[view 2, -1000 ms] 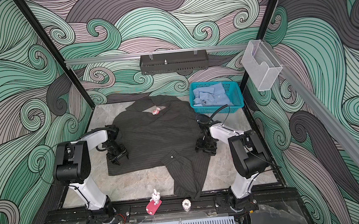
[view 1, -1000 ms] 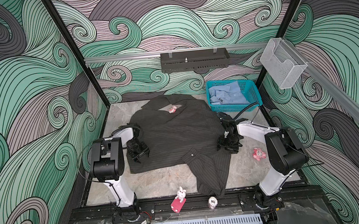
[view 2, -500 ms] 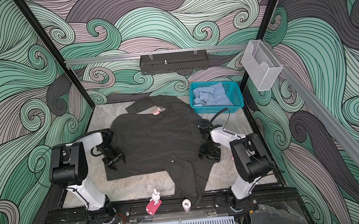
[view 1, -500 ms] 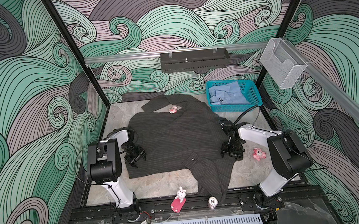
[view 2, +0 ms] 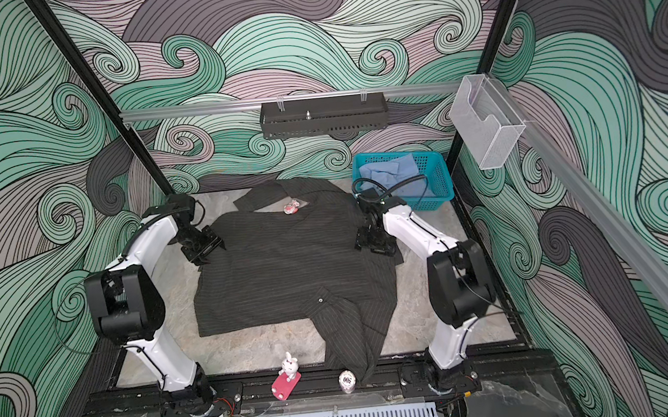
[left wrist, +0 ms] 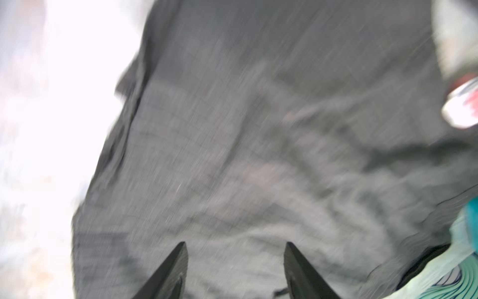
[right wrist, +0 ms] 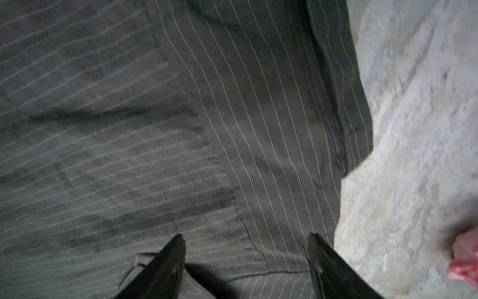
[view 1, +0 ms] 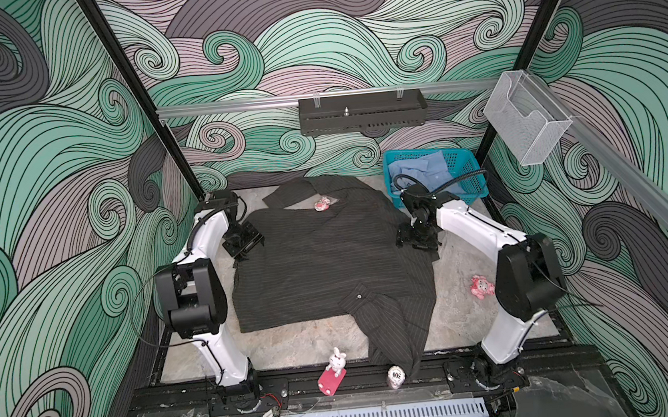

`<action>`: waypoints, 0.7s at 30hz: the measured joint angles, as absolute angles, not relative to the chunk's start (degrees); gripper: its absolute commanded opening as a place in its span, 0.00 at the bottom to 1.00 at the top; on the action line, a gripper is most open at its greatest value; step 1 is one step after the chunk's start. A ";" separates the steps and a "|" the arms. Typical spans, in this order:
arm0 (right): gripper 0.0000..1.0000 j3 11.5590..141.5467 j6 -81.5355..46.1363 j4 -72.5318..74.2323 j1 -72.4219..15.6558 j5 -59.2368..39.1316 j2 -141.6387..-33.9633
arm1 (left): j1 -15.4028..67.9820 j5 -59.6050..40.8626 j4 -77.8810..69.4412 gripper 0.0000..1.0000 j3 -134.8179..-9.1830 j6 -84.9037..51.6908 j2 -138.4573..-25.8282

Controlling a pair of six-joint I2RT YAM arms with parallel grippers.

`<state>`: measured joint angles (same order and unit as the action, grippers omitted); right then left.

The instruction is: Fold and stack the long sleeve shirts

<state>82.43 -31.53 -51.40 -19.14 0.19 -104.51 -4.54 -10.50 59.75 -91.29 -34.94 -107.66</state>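
Evidently the dark pinstriped shirt [view 1: 329,268] is spread flat on the counter [view 1: 295,342] so that its sides can be turned in. Its collar lies toward the right and its hem toward the left. One sleeve [view 1: 395,337] is crossed over the body and trails down to the counter's front edge.

The left end effector [view 1: 243,245] sits at the shirt's hem end and the right end effector [view 1: 417,240] at its collar end, roughly mirrored. That reads as a two-armed setup for the next fold.

Both are released. In each wrist view the fingers [left wrist: 168,271] [right wrist: 165,266] stand apart with only flat cloth beyond them and nothing pinched, though the left wrist view is blurred. Whether the tips touch the fabric I cannot tell.

The light blue shirt [view 1: 420,168] lies bunched in the teal mesh basket [view 1: 459,162] in the back right corner, just behind the right arm and out of the folding area. I judge the task early: the dark shirt is only partly folded and nothing is stacked.
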 measured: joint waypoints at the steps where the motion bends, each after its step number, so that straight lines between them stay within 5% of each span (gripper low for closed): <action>1: 0.73 84.27 -30.96 -50.94 -18.98 0.16 -106.85 | -4.54 -10.48 59.77 0.61 -93.06 -34.96 -109.97; 9: 0.72 85.84 -29.39 -47.11 -14.24 -2.02 -117.80 | -4.54 -10.09 59.59 0.61 -94.39 -36.18 -123.24; 21: 0.72 71.85 -31.79 -42.39 -8.80 -7.92 -109.56 | -5.52 -12.10 61.08 0.61 -86.39 -36.69 -120.49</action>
<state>71.85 -31.79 -42.39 -8.80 -7.92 -109.56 -5.52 -12.10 61.08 -86.39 -36.69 -120.49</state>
